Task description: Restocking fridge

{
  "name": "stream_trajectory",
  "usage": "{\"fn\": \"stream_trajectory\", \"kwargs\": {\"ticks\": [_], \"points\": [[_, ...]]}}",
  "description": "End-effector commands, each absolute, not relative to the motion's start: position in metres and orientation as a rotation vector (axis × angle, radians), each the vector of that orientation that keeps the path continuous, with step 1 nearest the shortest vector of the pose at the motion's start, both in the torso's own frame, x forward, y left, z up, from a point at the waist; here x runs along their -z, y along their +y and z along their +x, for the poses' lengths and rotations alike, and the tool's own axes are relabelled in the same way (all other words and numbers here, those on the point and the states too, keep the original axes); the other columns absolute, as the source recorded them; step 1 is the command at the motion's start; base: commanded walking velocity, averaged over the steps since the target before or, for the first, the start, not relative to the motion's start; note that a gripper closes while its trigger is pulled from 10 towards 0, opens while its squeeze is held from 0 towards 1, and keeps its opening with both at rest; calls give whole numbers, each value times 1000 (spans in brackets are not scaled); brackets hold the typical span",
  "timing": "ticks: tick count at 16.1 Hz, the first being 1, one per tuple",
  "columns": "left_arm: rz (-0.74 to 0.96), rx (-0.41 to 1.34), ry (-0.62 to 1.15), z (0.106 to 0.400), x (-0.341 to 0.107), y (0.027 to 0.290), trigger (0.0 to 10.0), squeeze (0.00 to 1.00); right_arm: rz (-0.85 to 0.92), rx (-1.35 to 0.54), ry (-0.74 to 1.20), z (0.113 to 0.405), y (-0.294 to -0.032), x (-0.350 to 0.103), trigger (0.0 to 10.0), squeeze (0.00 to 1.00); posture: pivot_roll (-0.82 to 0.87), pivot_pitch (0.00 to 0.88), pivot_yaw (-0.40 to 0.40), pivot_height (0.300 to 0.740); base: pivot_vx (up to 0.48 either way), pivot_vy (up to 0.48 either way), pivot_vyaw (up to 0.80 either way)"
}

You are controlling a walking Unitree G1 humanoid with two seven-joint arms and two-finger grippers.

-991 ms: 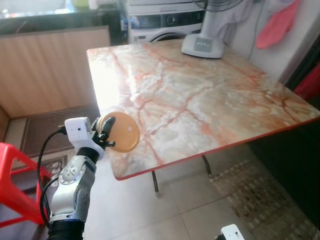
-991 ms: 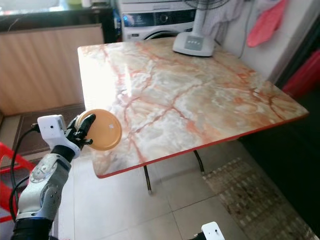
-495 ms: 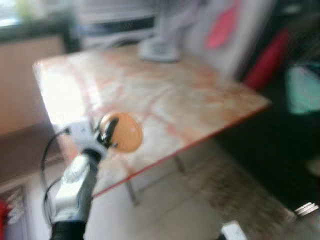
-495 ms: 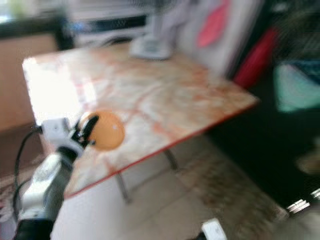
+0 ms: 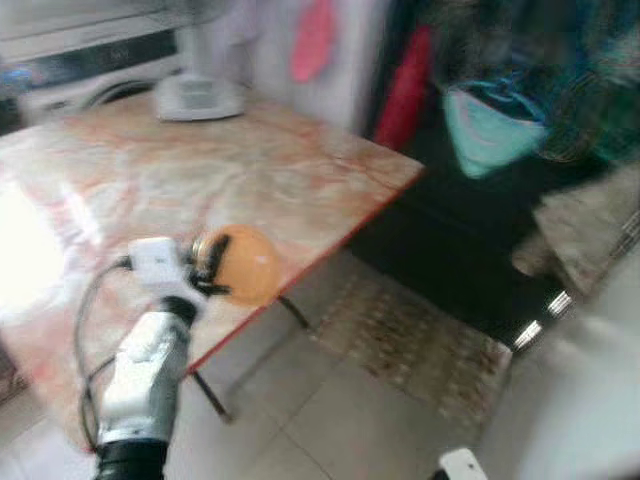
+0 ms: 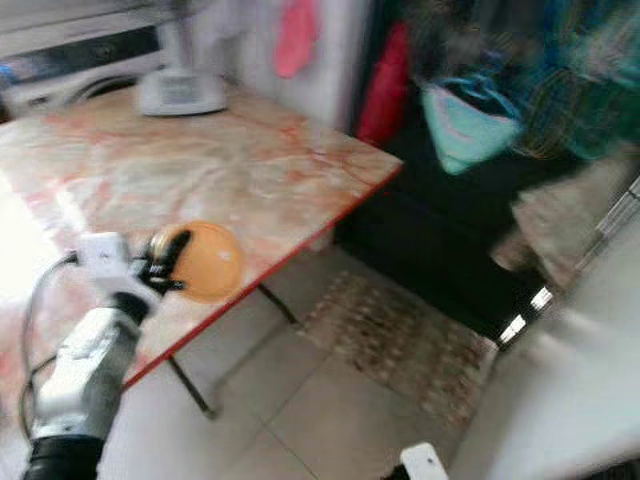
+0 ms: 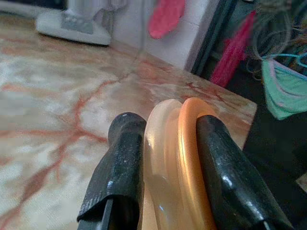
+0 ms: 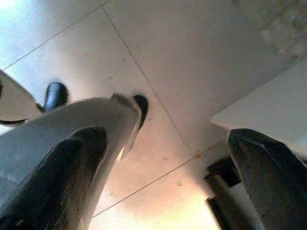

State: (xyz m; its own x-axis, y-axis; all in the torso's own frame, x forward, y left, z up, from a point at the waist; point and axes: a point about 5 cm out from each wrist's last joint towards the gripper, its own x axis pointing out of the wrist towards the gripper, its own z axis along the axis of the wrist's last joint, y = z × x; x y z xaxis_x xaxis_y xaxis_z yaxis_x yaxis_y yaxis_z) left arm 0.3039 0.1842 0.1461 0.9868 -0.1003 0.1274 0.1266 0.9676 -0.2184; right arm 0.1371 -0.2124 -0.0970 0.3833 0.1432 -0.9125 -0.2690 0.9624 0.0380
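A round orange container (image 5: 245, 265) with a clear rim is held on edge in my left gripper (image 5: 210, 262), out over the near edge of the marble table (image 5: 200, 170). In the left wrist view both black fingers (image 7: 122, 163) press on the container (image 7: 177, 153) from either side. My right arm hangs low, and its gripper (image 8: 163, 182) stands open over the tiled floor with nothing between its fingers. Both eye views are blurred.
A white fan base (image 5: 198, 97) stands at the table's far side, a washing machine (image 5: 90, 60) behind it. Clothes hang to the right: a teal garment (image 5: 490, 125), a red one (image 5: 405, 85). A patterned mat (image 5: 410, 335) lies on the floor; a white surface (image 5: 585, 400) rises at right.
The camera has swung to the right, so the table has slid left and hanging clothes and a dark area have come into view. My left gripper still holds the orange container.
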Motion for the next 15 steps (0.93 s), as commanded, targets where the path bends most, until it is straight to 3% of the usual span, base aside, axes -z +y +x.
{"fn": "stream_trajectory", "kwargs": {"ticks": [1,15], "points": [[-238,143,-149,305,-153,178,10000,0,-136,-259,1156,137,-217,96,10000,0,30,0,-20,740,0,0,-788],[-255,151,-154,306,-153,176,10000,0,-134,-272,1167,136,-217,97,10000,0,29,0,-22,740,0,-47,-788]]}}
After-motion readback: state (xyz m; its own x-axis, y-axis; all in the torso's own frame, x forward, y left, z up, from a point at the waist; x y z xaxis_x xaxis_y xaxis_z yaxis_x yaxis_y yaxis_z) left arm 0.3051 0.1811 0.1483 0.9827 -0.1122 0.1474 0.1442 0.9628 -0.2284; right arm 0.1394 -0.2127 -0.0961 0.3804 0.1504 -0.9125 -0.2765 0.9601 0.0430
